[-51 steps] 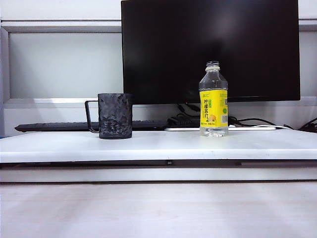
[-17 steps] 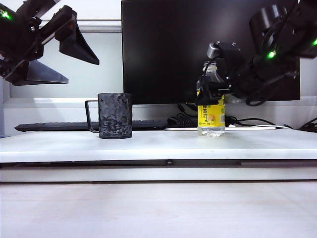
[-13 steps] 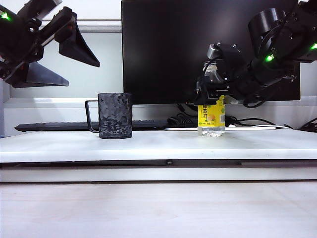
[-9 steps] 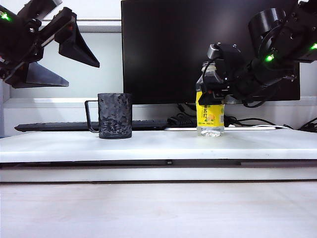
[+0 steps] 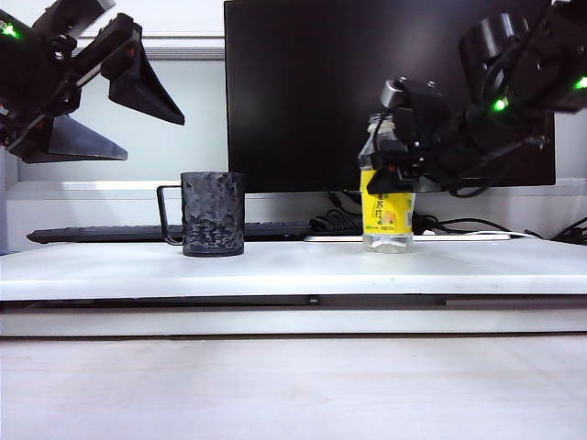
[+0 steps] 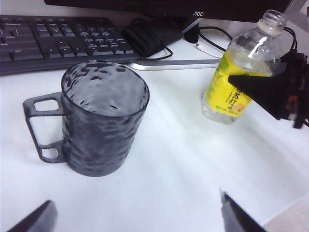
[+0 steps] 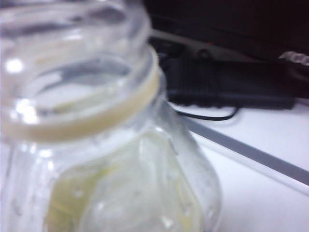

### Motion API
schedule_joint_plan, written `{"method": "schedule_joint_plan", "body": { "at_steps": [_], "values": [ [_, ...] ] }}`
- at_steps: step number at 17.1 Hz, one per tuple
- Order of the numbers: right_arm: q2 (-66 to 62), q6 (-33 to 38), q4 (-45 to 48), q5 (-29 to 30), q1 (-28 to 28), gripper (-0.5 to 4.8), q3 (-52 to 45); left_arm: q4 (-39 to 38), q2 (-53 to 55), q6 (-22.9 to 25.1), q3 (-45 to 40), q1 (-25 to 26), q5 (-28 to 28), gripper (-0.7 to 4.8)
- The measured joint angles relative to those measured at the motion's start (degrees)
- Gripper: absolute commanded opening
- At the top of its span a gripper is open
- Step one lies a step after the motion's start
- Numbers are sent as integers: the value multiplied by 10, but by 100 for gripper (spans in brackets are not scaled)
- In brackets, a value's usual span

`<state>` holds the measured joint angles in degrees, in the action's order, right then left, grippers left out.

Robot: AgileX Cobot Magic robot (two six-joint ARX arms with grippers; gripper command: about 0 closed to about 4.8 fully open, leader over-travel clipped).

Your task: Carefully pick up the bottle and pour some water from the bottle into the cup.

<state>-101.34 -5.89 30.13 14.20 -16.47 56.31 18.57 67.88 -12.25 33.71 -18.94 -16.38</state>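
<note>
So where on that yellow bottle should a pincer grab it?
Best across the upper body of the bottle, from the side, level with the table: it stands upright, round and open-necked. The right pincer is already there; the left pincer hangs apart.

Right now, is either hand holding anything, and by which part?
The right hand is closed around the bottle at its upper body, over the top of the label. The left hand is open and empty.
</note>
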Motion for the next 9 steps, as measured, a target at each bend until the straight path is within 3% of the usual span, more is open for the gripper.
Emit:
{"method": "schedule_joint_plan", "body": {
  "at_steps": [5,9],
  "values": [
    [49,-2,-10,6,-40,202,47,1,0,0,0,0,0,479],
    [51,-57,-102,-11,-87,202,104,5,0,0,0,0,0,479]
  ]
}}
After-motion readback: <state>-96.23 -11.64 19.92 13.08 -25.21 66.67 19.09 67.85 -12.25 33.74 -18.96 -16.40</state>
